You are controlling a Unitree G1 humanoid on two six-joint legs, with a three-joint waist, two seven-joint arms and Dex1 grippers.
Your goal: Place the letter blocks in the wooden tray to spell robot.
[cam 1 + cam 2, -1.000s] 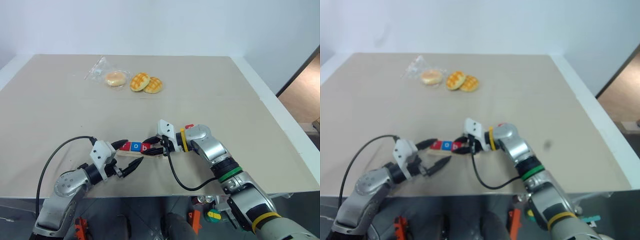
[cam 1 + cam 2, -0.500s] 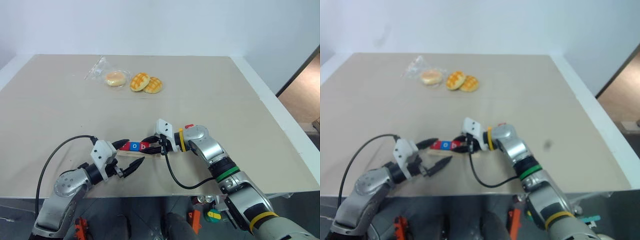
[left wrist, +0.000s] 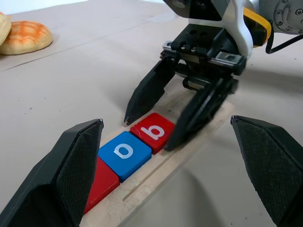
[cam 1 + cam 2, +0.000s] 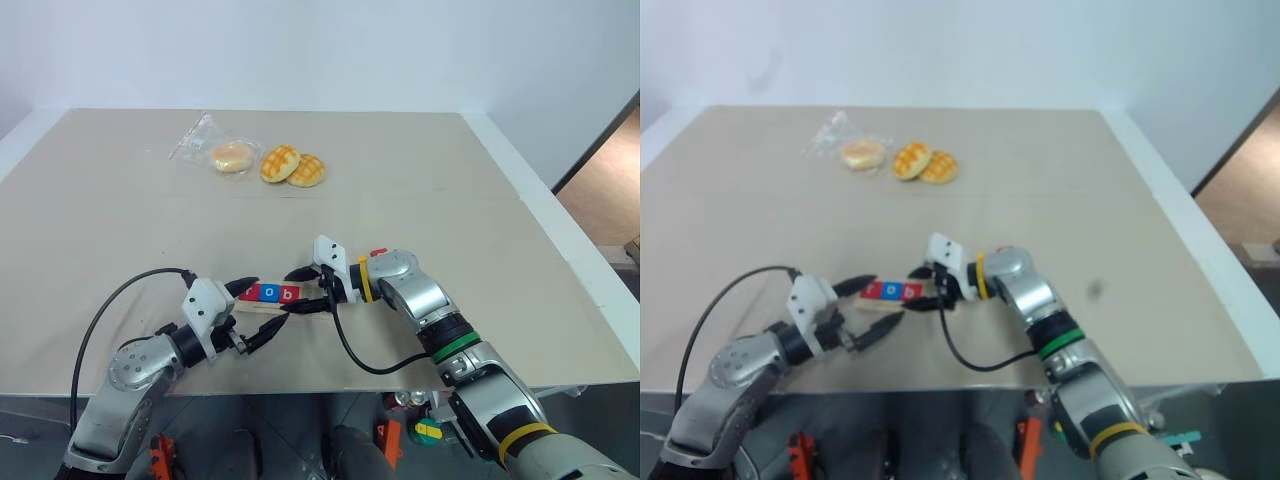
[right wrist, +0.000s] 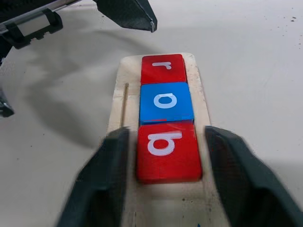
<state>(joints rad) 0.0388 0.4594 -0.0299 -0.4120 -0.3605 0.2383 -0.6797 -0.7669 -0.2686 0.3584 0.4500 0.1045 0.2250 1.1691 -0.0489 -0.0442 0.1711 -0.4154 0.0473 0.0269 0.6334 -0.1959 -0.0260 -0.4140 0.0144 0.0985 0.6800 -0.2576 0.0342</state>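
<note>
- With three letter blocks (image 5: 165, 117) seated in a row in the wooden tray (image 3: 156, 178), red "r", blue "o" and red "b" spell the first half of the word; the tray lies near the front edge of the table (image 4: 420, 200), between the two grippers.
- The right gripper (image 3: 163, 126) straddles the "b" tile (image 5: 166, 151), its black fingers parted with a gap on either side and holding nothing, so the tile looks freshly seated.
- The left gripper (image 4: 262, 312) waits at the tray's other end, at about 9 o'clock from the blocks, spread wide and empty.
- Risk: as the right fingers flank the "b" closely and appear to overlap the tray's rims, a crooked withdrawal could clip the tile or drag the light tray askew, knocking the row out of line.
- Risk: the left fingertips sit just beside the tray's end; any nudge could slide it toward the right gripper.
- Hard to make out: a red speck behind the right wrist may be another block; the second "o" and the "t" cannot be identified.
- At 12 o'clock, well apart, buns (image 4: 293, 166) and a clear wrapper (image 4: 200, 137) lie untouched.
</note>
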